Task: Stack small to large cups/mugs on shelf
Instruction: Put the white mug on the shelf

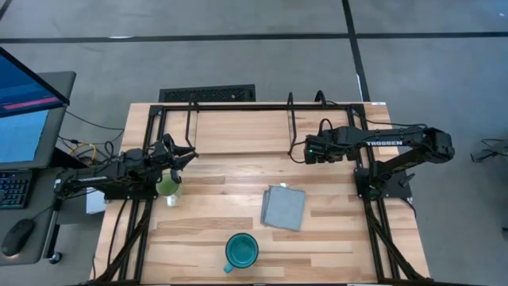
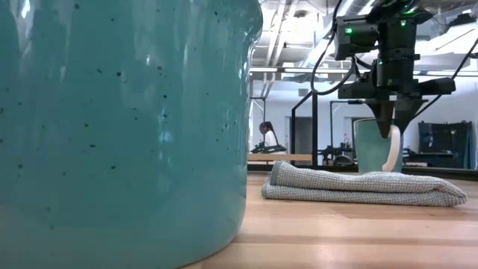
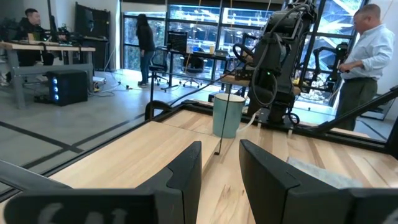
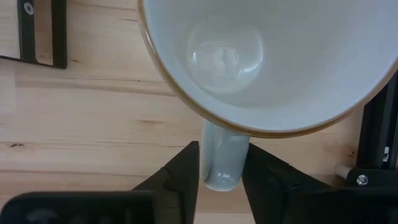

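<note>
**Right arm is closing on the light teal mug's handle at the shelf**

The right gripper [image 4: 221, 152] points down over the light teal mug [image 4: 273, 62], its fingers closing on the handle from both sides. The mug stands upright, mouth up and empty, at the front edge of the shelf [image 1: 238, 107], beside one of the thin black posts. The views do not settle whether its foot rests on the shelf base or on the table [image 1: 214, 230].

A handle pinch gives little hold against swinging, so any lift should probably be slow and vertical, with the wrist level. The nearby post is the likely snag, so the mug body needs room before any sideways travel. Release should come only once the foot sits flat.

The left gripper [image 3: 221, 155] waits at the left side with its fingers spread and empty, just beside the light-green mug [image 1: 168, 187]. The teal mug [image 1: 241, 250] sits well apart near the front edge, and the folded grey cloth [image 1: 283, 207] lies between it and the shelf.
</note>
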